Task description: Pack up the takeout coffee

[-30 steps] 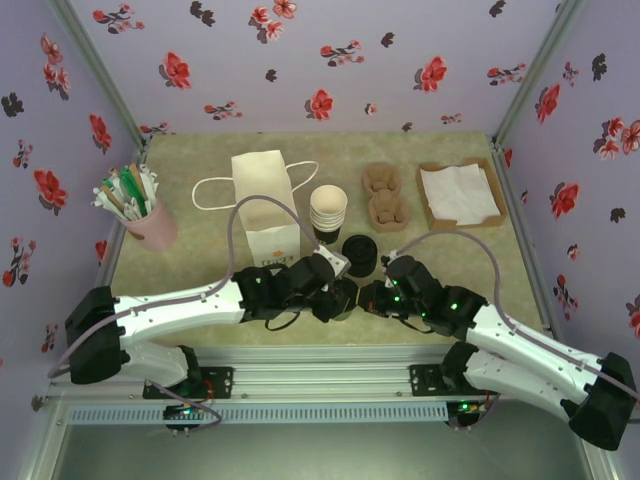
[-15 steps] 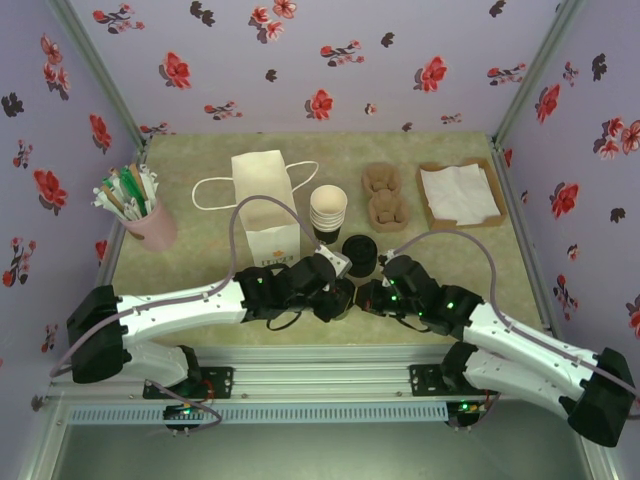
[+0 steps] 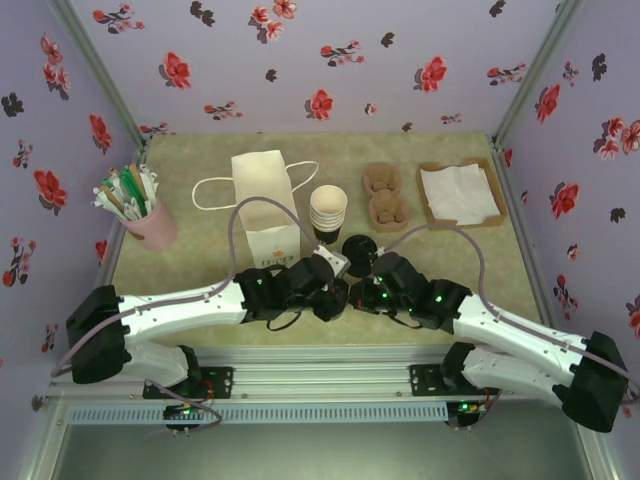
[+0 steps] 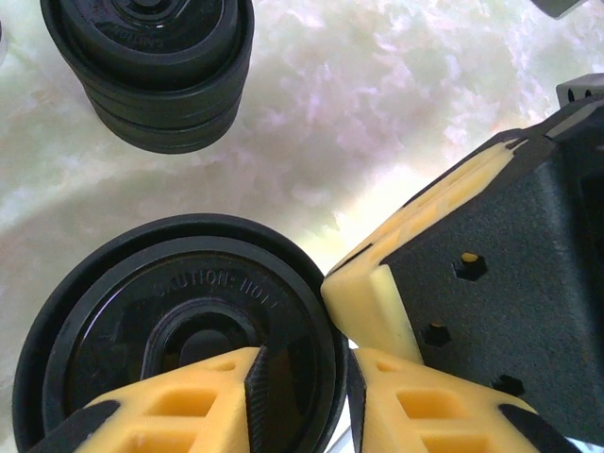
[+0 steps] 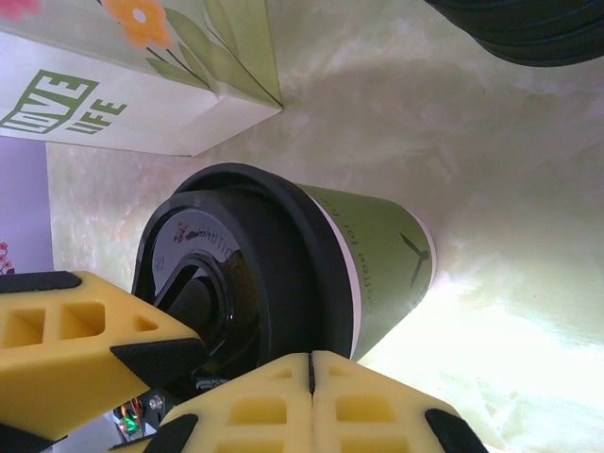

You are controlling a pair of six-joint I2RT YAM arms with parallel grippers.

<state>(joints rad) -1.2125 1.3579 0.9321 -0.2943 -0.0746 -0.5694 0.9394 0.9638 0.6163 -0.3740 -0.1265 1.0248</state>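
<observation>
Top view, left gripper (image 3: 338,297): low over the near middle of the table (image 3: 175,262), head to head with the right gripper (image 3: 363,296)
Top view, stack of black lids (image 3: 358,248): just behind the two grippers
Top view, back row: stack of nested cups (image 3: 328,210) behind the lids, white paper bag (image 3: 265,200) upright to its left, pink cup of stirrers (image 3: 140,215) far left, cup carriers (image 3: 385,195) and tray of napkins (image 3: 428,200) to the right
Left wrist view, takeout coffee (image 4: 179,321): seen from above with its black lid on, standing on the table, near the stack of black lids but apart from it
Left wrist view, left gripper (image 4: 302,368): part open across the lid's rim, one yellow finger (image 4: 179,406) over the lid's top, the other outside the rim
Left wrist view, right gripper: a yellow fingertip right at the lid's rim, contact uncertain
Right wrist view, takeout coffee (image 5: 377,255): olive-green wall under the black lid, just beside the white paper bag's corner, not touching it
Right wrist view, right gripper (image 5: 310,363): fingers pressed flat together, nothing between them, tips at the lid's edge
</observation>
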